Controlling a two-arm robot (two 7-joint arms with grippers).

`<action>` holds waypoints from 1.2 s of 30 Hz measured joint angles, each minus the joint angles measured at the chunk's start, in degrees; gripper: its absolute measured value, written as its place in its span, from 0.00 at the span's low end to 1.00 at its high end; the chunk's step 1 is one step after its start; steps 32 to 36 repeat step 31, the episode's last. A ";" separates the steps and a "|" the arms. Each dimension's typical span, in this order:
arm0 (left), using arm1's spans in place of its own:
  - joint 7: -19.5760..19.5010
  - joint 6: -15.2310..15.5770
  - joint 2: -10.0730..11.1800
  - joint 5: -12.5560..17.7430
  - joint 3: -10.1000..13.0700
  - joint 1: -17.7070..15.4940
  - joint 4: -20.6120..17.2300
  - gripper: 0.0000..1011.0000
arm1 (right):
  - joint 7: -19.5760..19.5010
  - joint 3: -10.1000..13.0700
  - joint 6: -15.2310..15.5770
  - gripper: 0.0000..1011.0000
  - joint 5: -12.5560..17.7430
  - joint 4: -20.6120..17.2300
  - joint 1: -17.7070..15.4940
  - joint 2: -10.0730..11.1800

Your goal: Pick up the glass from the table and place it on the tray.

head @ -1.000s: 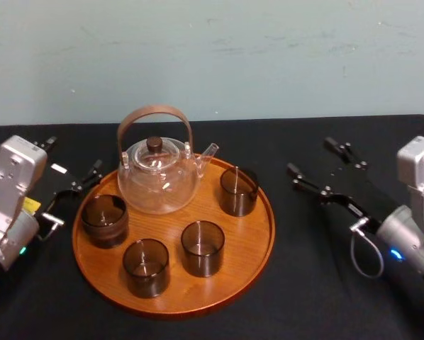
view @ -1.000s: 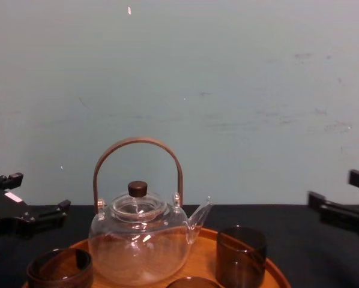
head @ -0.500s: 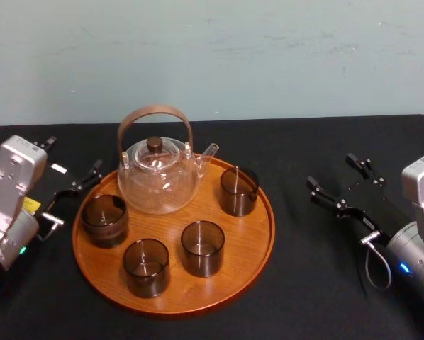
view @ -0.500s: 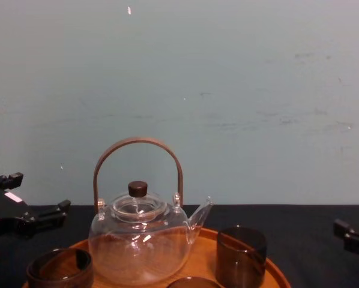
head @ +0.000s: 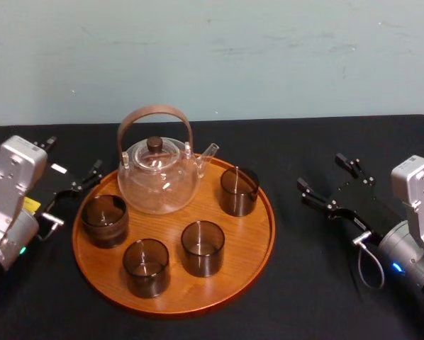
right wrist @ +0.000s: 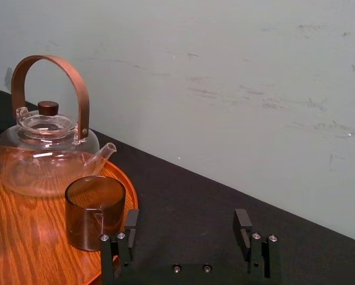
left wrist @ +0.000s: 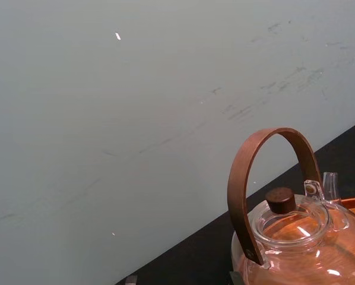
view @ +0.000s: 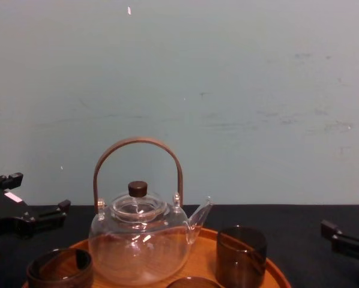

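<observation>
Take wooden tray (head: 249, 234) on black-cloth table (head: 304, 297) as reference. On tray: glass teapot (head: 159, 180) at far side, four smoky-brown glasses (head: 202, 248) upright in front of and beside it. Rightmost glass (head: 239, 190) just inside tray's right rim, apart from teapot spout. Right gripper (head: 321, 173) right of tray, over table, fingers spread apart, empty, pointing toward tray. Left gripper (head: 73, 156) just beside tray's left rim, fingers likewise apart, empty.

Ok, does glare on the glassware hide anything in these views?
Head view: mild sheen on the tray. Left wrist view: bright highlights on the teapot lid and belly. Right wrist view: streaky reflections on the teapot; the near glass is legible.
</observation>
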 joint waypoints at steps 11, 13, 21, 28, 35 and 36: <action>0.00 0.00 0.00 0.00 0.00 0.00 0.00 0.99 | 0.06 -0.06 0.04 0.99 0.06 0.00 0.00 0.03; 0.00 0.00 0.00 0.00 0.00 0.00 0.00 0.99 | 0.07 -0.06 0.05 0.99 0.08 0.00 0.00 0.04; 0.00 0.00 0.00 0.00 0.00 0.00 0.00 0.99 | 0.10 -0.06 0.04 0.99 0.12 -0.03 0.00 0.07; 0.00 0.00 0.00 0.00 0.00 0.00 0.00 0.99 | 0.14 -0.06 0.04 0.99 0.15 -0.06 0.00 0.07; 0.00 0.00 0.00 0.00 0.00 0.01 0.00 0.99 | 0.16 -0.05 0.04 0.99 0.17 -0.06 0.00 0.07; 0.00 0.00 0.00 0.00 0.00 0.01 0.00 0.99 | 0.16 -0.05 0.04 0.99 0.17 -0.06 0.00 0.07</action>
